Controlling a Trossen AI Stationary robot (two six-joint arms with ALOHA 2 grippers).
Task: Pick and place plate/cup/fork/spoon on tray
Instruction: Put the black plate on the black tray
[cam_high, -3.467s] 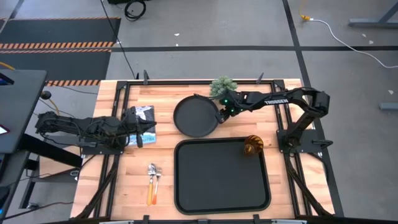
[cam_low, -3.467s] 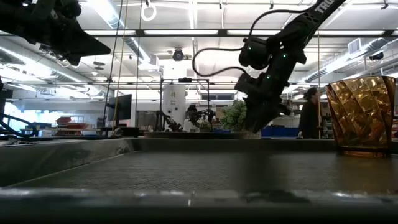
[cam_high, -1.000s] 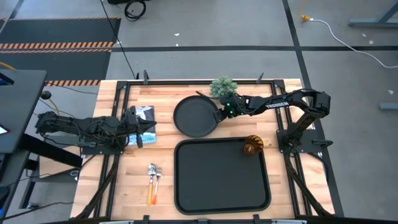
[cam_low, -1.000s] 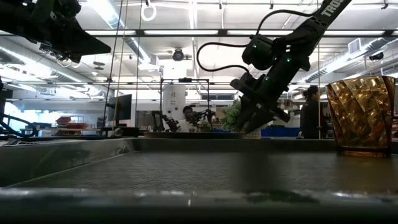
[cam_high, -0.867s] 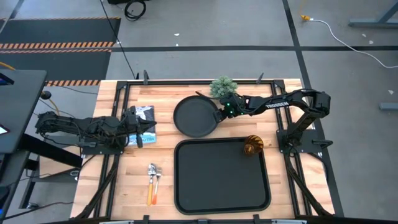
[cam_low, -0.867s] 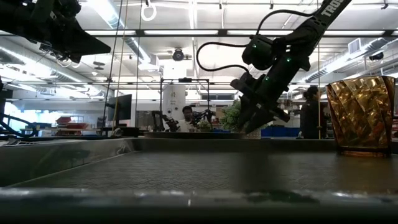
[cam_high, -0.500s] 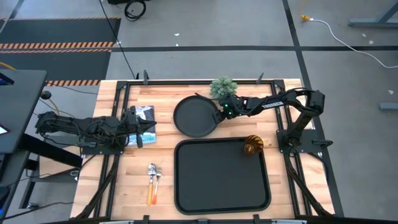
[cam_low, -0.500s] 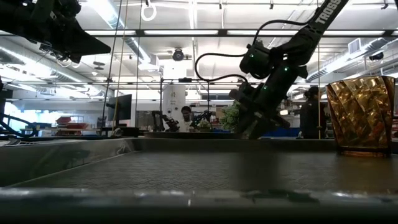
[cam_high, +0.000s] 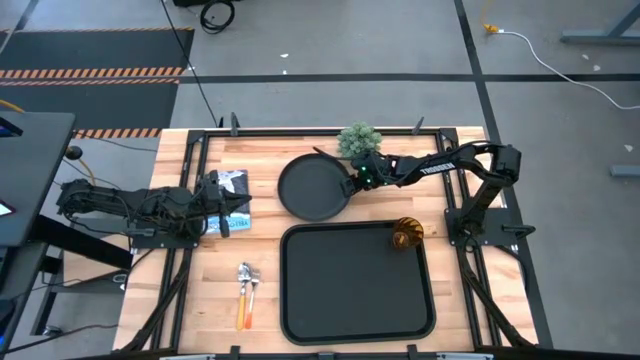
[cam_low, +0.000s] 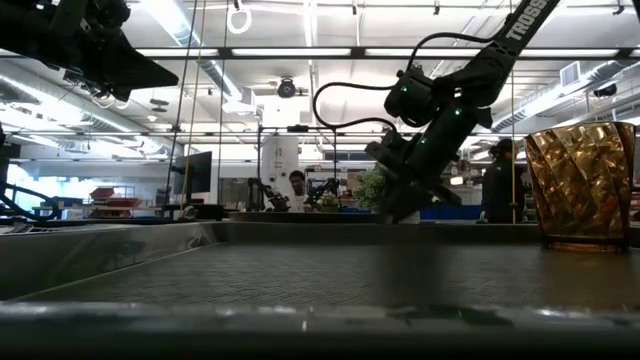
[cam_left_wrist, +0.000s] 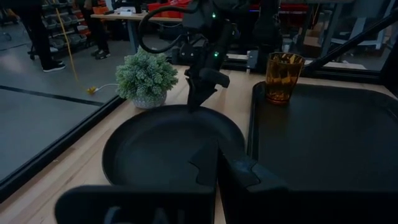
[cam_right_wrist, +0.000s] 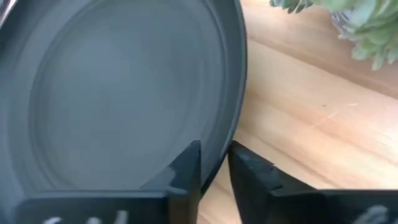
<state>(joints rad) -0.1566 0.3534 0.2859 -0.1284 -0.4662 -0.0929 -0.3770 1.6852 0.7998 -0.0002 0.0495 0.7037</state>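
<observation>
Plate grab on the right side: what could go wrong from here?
The right hand straddles only the thin rim of the plate, one finger inside, one outside, so the plate could tilt or slip when lifted. The small potted plant stands right beside that rim; a swing could knock it. On the tray, the cup already occupies the far right corner, so setting the plate down there may bump it.
</observation>
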